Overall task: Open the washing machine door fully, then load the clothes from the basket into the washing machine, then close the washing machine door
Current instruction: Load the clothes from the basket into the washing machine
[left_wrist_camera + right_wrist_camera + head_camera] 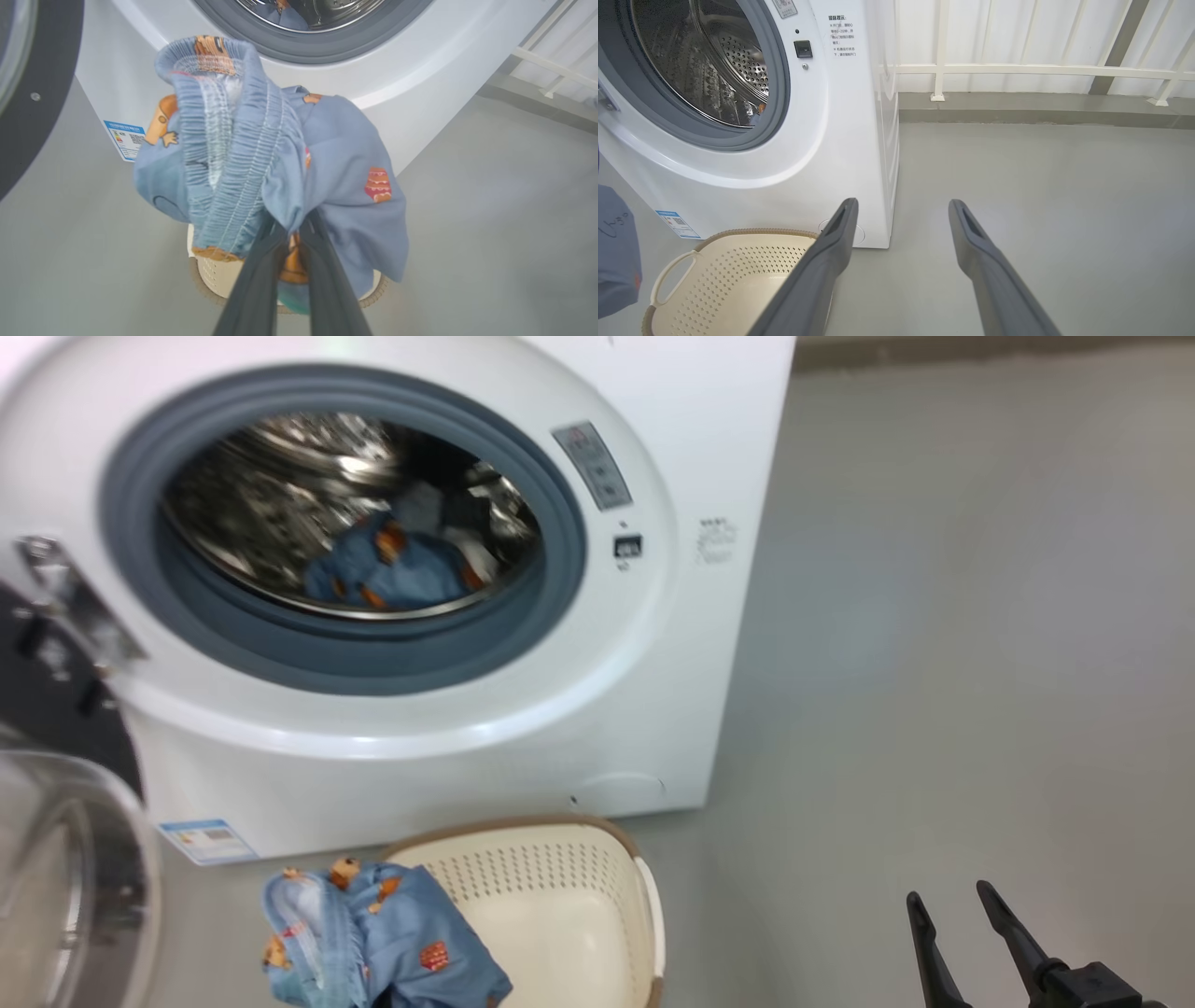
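Garment (336, 154) pinched in left end effector (295, 228), drum (322, 11) at 12 o'clock; loose folds could snag seal (317, 44). Right end effector (902, 205) spread.

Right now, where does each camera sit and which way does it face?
Head view: on the head, facing down at the washing machine and basket; right end effector lower right.
Left wrist view: on the left wrist, along the left end effector, shut on the blue garment, basket beyond.
Right wrist view: on the right wrist, along the open right end effector, toward the floor.
All three share the washing machine and basket.
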Motion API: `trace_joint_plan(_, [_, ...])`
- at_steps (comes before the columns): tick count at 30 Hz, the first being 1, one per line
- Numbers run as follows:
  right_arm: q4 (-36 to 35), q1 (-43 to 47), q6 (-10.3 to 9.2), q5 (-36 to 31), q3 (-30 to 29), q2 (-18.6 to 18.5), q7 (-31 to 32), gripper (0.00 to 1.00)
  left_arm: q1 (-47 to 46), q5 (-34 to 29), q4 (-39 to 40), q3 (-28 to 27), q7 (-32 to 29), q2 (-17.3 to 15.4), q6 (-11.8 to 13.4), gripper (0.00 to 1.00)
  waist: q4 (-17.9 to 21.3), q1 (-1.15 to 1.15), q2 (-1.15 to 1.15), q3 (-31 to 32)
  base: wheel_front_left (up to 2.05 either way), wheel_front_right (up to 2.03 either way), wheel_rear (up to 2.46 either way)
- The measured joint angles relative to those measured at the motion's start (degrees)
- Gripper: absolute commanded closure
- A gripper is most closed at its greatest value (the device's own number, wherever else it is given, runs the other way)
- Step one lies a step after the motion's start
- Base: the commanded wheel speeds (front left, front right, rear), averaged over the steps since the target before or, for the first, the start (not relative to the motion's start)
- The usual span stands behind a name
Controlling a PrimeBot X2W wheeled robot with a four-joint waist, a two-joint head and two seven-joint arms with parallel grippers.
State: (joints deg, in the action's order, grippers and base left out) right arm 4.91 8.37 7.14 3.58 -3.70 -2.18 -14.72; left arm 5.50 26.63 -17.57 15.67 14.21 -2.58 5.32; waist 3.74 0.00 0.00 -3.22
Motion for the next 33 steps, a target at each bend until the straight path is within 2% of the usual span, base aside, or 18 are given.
trace_joint_plan(6, [0.07, 1.11, 0.00, -0.02, -0.03, 0.00, 0.00, 0.00, 3.81, -4.93, 6.38, -2.10, 0.00, -0.33, -0.08, 1.00, -2.69, 0.00, 0.00, 4.17, 0.00, 0.00, 0.00])
trace_joint_plan(15, [-0.14, 2.92, 0.00, -0.48, -0.20, 0.01, 0.00, 0.00, 9.12, -7.76, 12.66, -5.35, 0.00, -0.33, -0.45, 1.00, -5.13, 0.00, 0.00, 8.40, 0.00, 0.00, 0.00])
trace_joint_plan(33, [-0.62, 4.40, 0.00, -1.04, -0.37, 0.02, 0.00, 0.00, 11.89, -8.60, 16.96, -6.34, 0.00, -0.30, -0.02, 1.00, -4.12, 0.00, 0.00, 8.02, 0.00, 0.00, 0.00])
